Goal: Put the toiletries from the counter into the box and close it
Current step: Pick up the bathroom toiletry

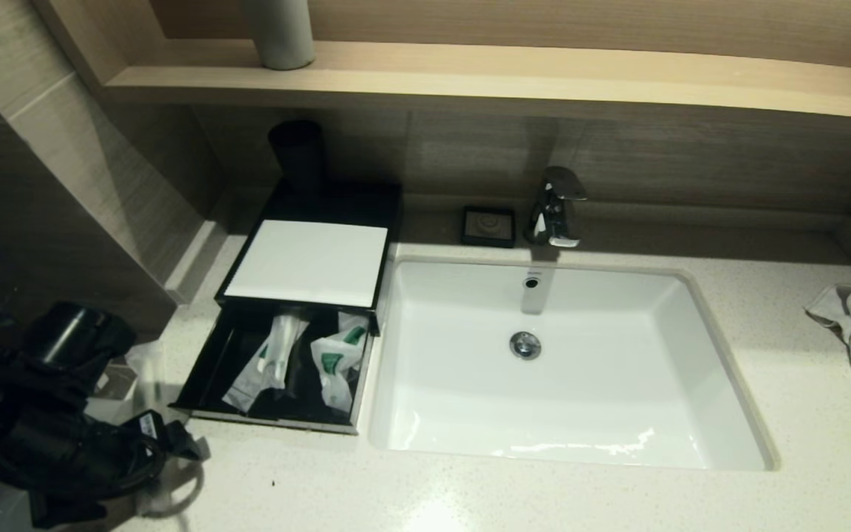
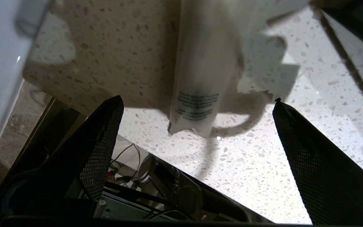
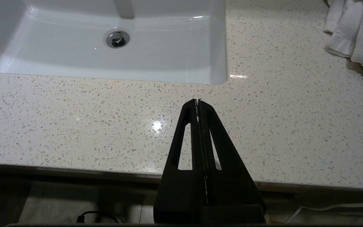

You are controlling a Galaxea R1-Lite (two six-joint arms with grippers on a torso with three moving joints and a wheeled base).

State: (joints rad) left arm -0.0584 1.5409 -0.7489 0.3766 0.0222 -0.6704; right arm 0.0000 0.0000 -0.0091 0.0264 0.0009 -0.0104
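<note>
Two packets [image 1: 300, 362] lie in the open box [image 1: 207, 377] — left gripper [image 2: 197, 132] fingers spread around a bench sachet [image 2: 200, 82], right gripper [image 3: 198, 101] fingers pressed together.

Black arms, black triangular jaws (mesh-textured inner faces, slotted cut-outs), looped black cables [image 1: 111, 473] at the left wrist.

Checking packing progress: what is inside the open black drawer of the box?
The drawer holds two white sachets with green print on its dark floor. Its rear, under the box's white lid, is hidden.
</note>
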